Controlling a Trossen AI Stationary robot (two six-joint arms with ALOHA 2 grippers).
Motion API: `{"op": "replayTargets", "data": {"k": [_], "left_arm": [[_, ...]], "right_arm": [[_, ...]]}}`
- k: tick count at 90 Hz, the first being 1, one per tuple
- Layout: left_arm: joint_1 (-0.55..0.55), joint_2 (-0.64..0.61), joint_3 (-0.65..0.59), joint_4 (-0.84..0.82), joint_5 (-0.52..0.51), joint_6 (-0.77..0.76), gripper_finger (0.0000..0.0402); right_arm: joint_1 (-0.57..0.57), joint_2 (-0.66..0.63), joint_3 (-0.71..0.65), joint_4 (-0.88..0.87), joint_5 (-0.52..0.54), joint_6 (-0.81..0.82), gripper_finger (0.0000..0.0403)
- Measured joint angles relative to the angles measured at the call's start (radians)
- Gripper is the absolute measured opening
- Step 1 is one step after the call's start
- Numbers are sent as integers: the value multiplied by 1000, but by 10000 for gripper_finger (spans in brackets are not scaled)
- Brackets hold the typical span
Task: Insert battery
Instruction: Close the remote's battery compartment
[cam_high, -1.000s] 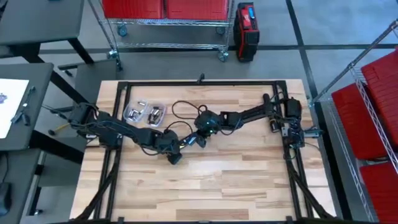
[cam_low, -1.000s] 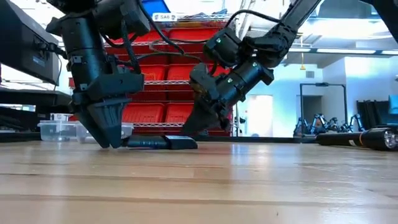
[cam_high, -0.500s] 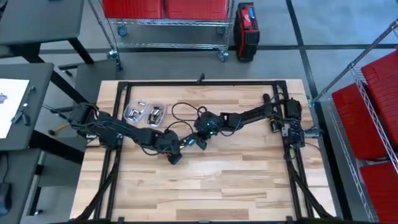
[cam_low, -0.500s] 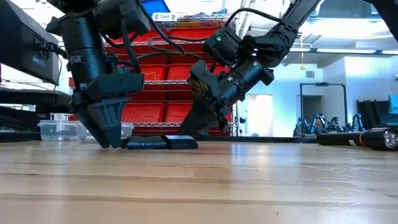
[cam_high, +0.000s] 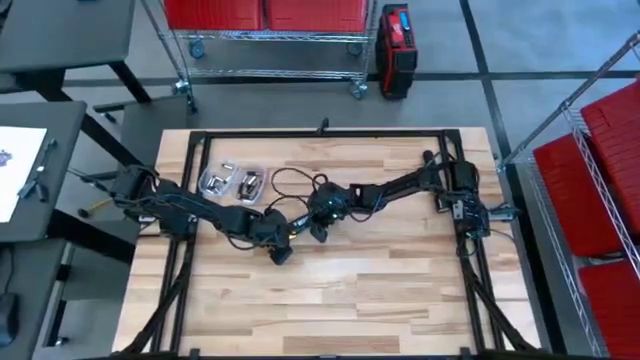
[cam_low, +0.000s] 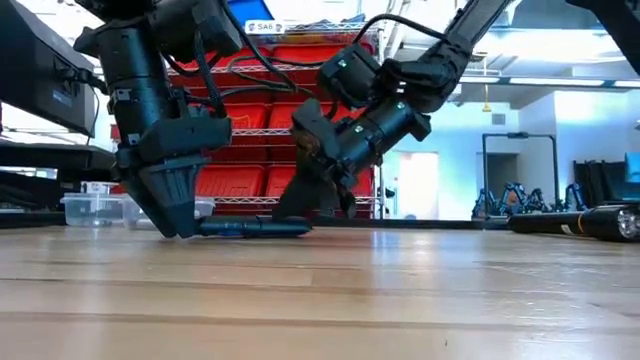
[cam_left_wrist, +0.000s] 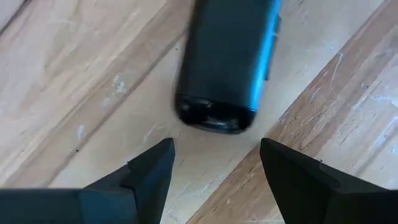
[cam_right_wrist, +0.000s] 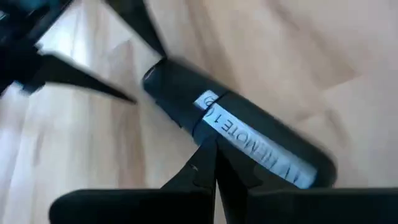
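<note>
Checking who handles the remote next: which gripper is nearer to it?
Right gripper, shut and pressing on the remote. Left gripper is open just off its end.

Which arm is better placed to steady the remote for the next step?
The left. Its gripper is open, jaws just short of the near end of the remote. The right gripper is shut, tips over the remote's labelled face.

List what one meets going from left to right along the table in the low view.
Clear plastic container → left gripper → flat black remote → right gripper → black cylinder with orange band.
</note>
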Motion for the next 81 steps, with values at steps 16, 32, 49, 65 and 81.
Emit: {"op": "replayTargets", "data": {"k": [16,32,49,65,81], "left_arm": [[0,0,0,0,0,0,221],[0,0,0,0,-1,0,221],[0,0,0,1,-1,-2,221],[0,0,0,1,-1,-3,221],[0,0,0,1,-1,-4,221]], "right_arm": [[-25,9,5,-20,3,7,0],[-38,9,5,-12,-19,14,0],[-25,12,29,-5,-25,17,0],[-21,13,49,2,-5,3,0],[-27,32,52,2,-4,26,0]]}}
